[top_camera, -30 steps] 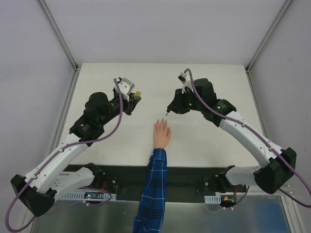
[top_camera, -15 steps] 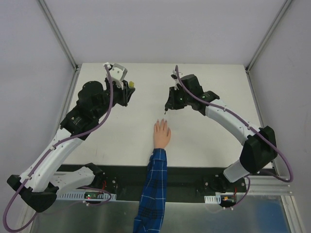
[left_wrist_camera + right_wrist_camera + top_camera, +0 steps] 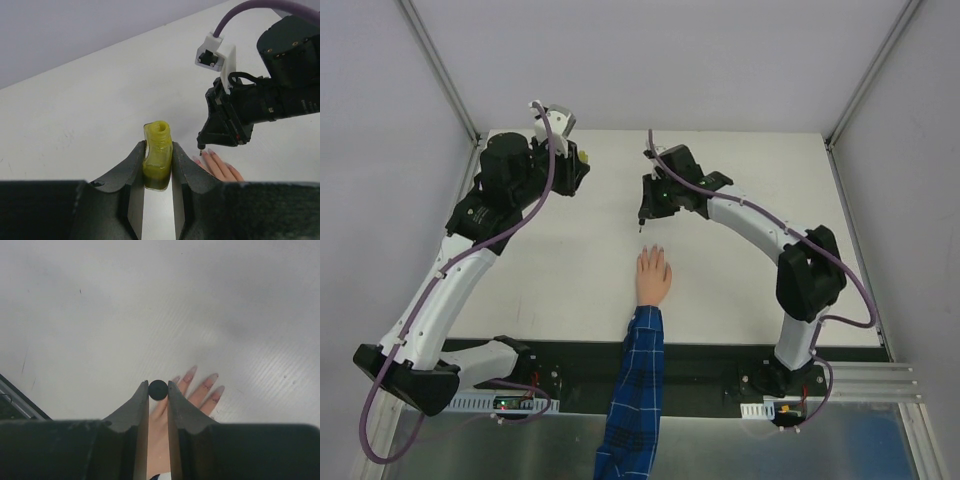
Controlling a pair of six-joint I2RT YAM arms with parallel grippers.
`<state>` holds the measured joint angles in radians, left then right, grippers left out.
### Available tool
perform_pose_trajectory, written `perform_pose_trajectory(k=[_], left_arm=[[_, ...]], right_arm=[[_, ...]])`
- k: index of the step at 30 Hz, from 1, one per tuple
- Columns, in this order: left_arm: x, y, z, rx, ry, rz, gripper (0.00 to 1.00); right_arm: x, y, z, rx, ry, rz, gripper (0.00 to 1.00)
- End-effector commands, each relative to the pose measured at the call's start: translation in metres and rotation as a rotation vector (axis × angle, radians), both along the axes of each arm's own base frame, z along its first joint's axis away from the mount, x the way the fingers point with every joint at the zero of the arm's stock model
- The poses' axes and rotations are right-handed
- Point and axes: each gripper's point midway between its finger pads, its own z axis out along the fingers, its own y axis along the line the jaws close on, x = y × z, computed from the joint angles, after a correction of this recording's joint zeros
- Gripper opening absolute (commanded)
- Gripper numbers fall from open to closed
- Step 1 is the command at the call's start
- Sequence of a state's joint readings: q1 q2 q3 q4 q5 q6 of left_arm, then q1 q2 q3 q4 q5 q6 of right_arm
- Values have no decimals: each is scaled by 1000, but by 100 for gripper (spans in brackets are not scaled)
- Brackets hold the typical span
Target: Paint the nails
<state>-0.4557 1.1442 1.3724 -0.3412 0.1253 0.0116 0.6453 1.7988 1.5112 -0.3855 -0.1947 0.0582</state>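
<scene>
The peach mannequin hand lies palm down in a blue plaid sleeve. Its pale pinkish nails point to the far side and also show in the left wrist view. My right gripper is shut on the black round brush cap. The brush tip hangs a little beyond and left of the fingertips, apart from them. My left gripper is shut on the open yellow polish bottle, upright and held above the table at the far left.
The white table is walled by grey panels with metal posts at the back corners. A black base strip runs along the near edge under both arm bases.
My left arm has swung away from me. The left gripper carried the bottle back and left. The right gripper moved left with the brush, which stays beyond the fingertips.
</scene>
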Motion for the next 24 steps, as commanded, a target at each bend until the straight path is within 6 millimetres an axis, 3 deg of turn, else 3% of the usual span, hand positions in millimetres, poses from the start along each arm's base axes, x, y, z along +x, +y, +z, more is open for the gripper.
perform_pose_trajectory(k=[1,13,24], left_arm=[[-5,4,30,-74,-50,-31,0],[-1,28,19,-50,-42,6,0],[-7,26,21,-64,-47,-10,0]], right_arm=[[5,22,-2,8,35,-17,0],[-9,26,-37,-123,102,-62,0],[-7,24,-58,-176,134,-94,0]])
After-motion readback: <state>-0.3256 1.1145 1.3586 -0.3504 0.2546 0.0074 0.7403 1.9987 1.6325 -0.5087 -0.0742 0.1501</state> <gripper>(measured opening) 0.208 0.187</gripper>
